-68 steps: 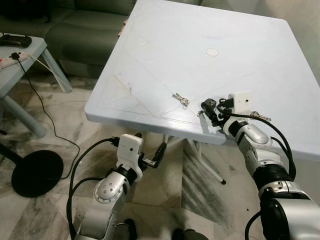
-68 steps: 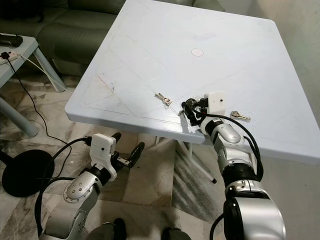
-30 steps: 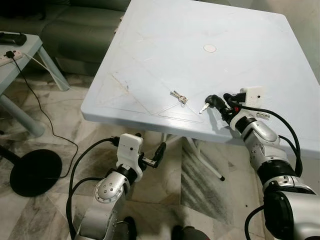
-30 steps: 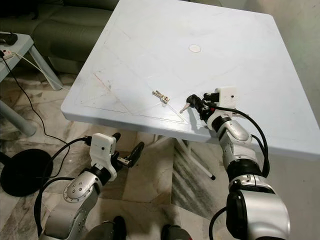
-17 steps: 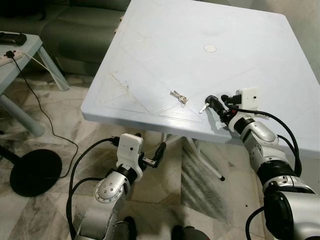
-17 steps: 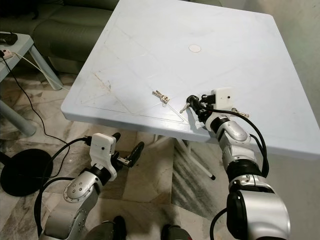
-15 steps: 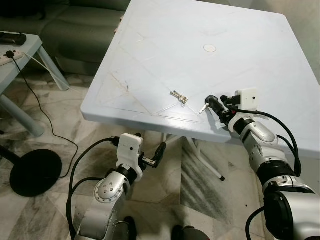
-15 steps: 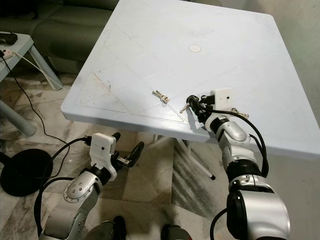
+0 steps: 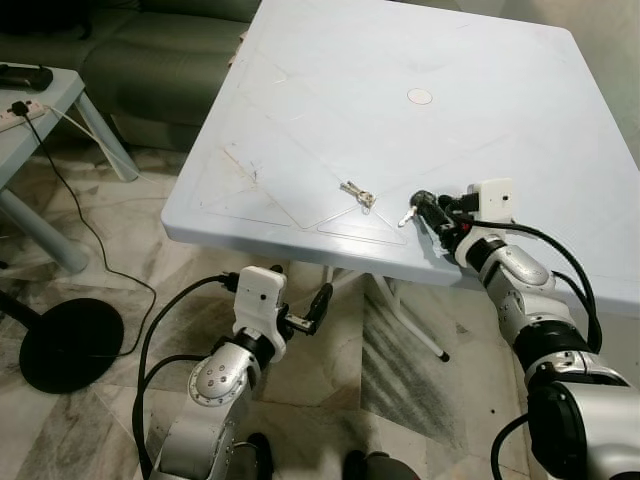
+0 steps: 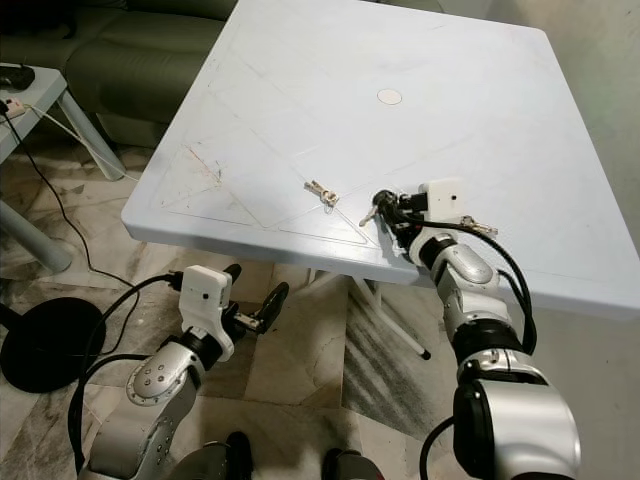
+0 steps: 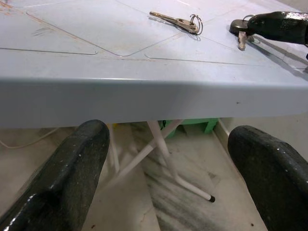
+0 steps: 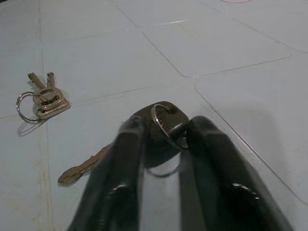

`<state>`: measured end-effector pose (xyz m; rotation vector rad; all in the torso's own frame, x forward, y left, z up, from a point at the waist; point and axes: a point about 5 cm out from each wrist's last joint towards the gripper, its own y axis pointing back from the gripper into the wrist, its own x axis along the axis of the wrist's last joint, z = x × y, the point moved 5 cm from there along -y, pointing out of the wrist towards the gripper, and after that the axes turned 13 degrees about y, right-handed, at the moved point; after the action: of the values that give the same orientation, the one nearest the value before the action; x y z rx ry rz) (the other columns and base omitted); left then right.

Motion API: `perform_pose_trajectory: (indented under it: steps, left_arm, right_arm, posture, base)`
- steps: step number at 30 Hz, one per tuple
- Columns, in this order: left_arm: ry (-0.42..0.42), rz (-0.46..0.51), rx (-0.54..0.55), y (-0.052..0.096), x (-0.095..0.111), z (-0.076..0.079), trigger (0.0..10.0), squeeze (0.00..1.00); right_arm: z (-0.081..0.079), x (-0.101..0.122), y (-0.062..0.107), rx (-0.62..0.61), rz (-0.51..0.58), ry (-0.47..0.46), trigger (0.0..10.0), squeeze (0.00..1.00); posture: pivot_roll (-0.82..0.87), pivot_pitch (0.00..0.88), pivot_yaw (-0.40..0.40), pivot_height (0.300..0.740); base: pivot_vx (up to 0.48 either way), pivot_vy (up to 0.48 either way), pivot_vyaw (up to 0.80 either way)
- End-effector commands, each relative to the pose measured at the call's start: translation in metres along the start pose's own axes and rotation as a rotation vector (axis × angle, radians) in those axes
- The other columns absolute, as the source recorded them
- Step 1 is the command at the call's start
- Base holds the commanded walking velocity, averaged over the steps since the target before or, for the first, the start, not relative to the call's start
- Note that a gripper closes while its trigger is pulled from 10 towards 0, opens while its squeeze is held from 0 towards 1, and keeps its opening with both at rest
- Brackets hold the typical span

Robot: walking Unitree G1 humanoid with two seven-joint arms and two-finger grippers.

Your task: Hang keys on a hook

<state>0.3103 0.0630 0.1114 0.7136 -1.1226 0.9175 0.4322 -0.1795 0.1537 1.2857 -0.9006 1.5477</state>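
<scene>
On the pale plastic table (image 9: 420,60), my right gripper (image 9: 428,208) pinches the black-headed key (image 12: 159,127); small silver key pair (image 9: 357,193) lies just left; my left gripper (image 9: 300,310) hangs below the near edge.

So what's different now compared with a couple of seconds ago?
The right gripper has pinched the black-headed key with its metal ring and dragged it a little further in across the pale blue plastic table. The small silver key bunch lies where it was, and the left gripper still hangs open below the table edge.
</scene>
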Motion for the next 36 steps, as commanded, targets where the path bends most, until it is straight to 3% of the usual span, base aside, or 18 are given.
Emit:
perform_pose_trajectory:
  steps: [1,25,27,30,31,32,33,34,35,36]
  left_arm:
    - [0.002,-0.009,0.0,0.002,-0.002,0.003,10.0,0.0]
    - [0.012,-0.005,0.005,0.0,-0.002,0.003,10.0,0.0]
    - [0.01,0.0,0.006,-0.001,-0.001,0.002,10.0,0.0]
    - [0.011,0.01,0.008,-0.002,0.002,0.001,10.0,0.0]
    - [0.009,0.017,0.009,-0.003,0.003,0.0,10.0,0.0]
    - [0.008,0.021,0.009,-0.004,0.004,0.0,10.0,0.0]
    - [0.004,0.026,0.012,-0.005,0.006,-0.002,10.0,0.0]
    - [0.002,0.03,0.014,-0.006,0.007,-0.003,10.0,0.0]
    - [-0.002,0.043,0.016,-0.008,0.011,-0.004,10.0,0.0]
    - [-0.003,0.049,0.018,-0.01,0.013,-0.006,10.0,0.0]
  right_arm:
    - [0.005,-0.001,0.001,-0.013,-0.009,-0.013,0.0,0.0]
    - [0.01,0.003,0.002,-0.054,0.022,-0.012,0.0,0.0]
    - [0.012,0.007,0.003,-0.074,0.044,0.036,0.0,0.0]
    - [0.011,0.013,0.005,-0.082,0.071,0.197,0.0,0.0]
    - [0.011,0.015,0.006,-0.09,0.079,0.252,1.5,0.0]
    - [0.011,0.017,0.006,-0.096,0.084,0.288,1.5,0.0]
    - [0.011,0.022,0.007,-0.107,0.104,0.319,8.5,0.0]
    - [0.012,0.025,0.007,-0.114,0.118,0.334,8.5,0.0]
    - [0.013,0.033,0.009,-0.141,0.16,0.345,10.0,0.0]
    - [0.014,0.036,0.009,-0.154,0.175,0.338,10.0,0.0]
  posture:
    - [0.04,0.239,-0.064,0.74]
    - [0.04,0.23,-0.069,0.74]
    - [0.04,0.226,-0.068,0.74]
    - [0.04,0.22,-0.068,0.74]
    - [0.04,0.219,-0.068,0.74]
    - [0.04,0.216,-0.067,0.74]
    - [0.04,0.211,-0.066,0.74]
    - [0.03,0.209,-0.067,0.74]
    - [0.03,0.2,-0.066,0.74]
    - [0.03,0.195,-0.066,0.74]
  base:
    - [0.0,0.0,0.0]
    - [0.0,0.0,0.0]
    - [0.0,0.0,0.0]
    - [0.0,0.0,0.0]
    - [0.0,0.0,0.0]
    - [0.0,0.0,0.0]
    - [0.0,0.0,0.0]
    - [0.0,0.0,0.0]
    - [0.0,0.0,0.0]
    - [0.0,0.0,0.0]
